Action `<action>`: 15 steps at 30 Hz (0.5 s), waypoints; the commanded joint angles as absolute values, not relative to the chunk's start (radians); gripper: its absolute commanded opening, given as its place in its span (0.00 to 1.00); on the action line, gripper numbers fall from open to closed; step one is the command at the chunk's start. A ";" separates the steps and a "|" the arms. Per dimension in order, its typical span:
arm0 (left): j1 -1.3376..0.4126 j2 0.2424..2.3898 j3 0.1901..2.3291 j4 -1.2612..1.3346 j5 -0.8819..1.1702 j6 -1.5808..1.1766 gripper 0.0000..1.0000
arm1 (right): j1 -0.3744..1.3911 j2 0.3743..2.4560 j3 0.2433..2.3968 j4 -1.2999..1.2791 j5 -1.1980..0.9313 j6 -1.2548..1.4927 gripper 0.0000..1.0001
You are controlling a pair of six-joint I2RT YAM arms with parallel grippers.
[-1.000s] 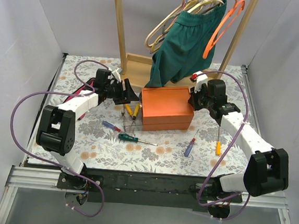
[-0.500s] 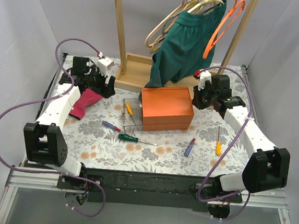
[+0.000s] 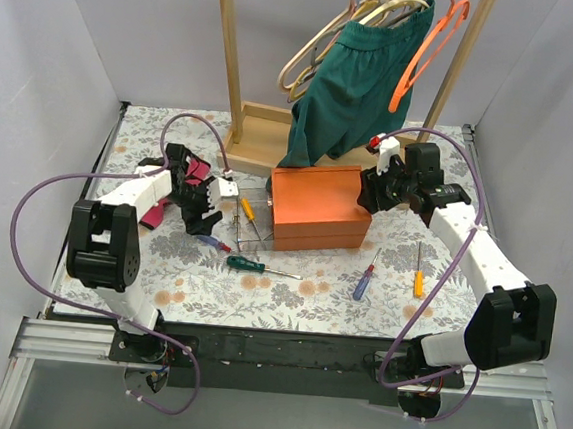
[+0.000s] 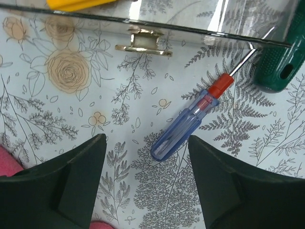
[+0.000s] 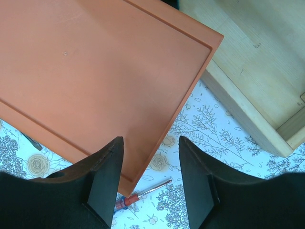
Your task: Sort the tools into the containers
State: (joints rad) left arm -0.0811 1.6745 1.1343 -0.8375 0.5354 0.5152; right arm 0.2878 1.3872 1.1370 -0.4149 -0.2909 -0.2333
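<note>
Blue-handled screwdriver (image 4: 183,129) lies mid-frame, just below the clear box (image 4: 143,42). My left gripper (image 4: 145,148) is spread wide and empty, likely to straddle it. Right gripper (image 5: 150,143) is also open and empty over the orange box (image 5: 95,71) corner.

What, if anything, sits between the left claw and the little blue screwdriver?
Nothing visible. The left gripper is open right over the blue screwdriver, which lies uncovered on the cloth. The green screwdriver and the clear box lie beyond its tip, out of the way.
</note>
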 commanded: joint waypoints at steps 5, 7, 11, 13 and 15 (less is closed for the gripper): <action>-0.159 1.638 1.086 -0.879 0.548 0.680 0.66 | 0.285 1.338 1.147 -0.414 -0.305 -0.244 0.59; -0.175 1.640 1.060 -0.877 0.529 0.678 0.65 | 0.287 1.338 1.149 -0.411 -0.305 -0.241 0.60; -0.186 1.651 1.037 -0.877 0.503 0.666 0.59 | 0.287 1.339 1.155 -0.411 -0.307 -0.236 0.60; -0.186 1.660 1.032 -0.884 0.488 0.654 0.52 | 0.287 1.341 1.157 -0.411 -0.305 -0.236 0.59; -0.184 1.660 1.019 -0.859 0.457 0.629 0.46 | 0.287 1.339 1.155 -0.405 -0.302 -0.235 0.60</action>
State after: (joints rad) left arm -0.1852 1.6760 1.0370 -0.8806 0.5022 0.6415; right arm 0.2878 1.3697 1.1370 -0.4175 -0.2913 -0.2382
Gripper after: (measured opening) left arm 0.520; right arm 0.597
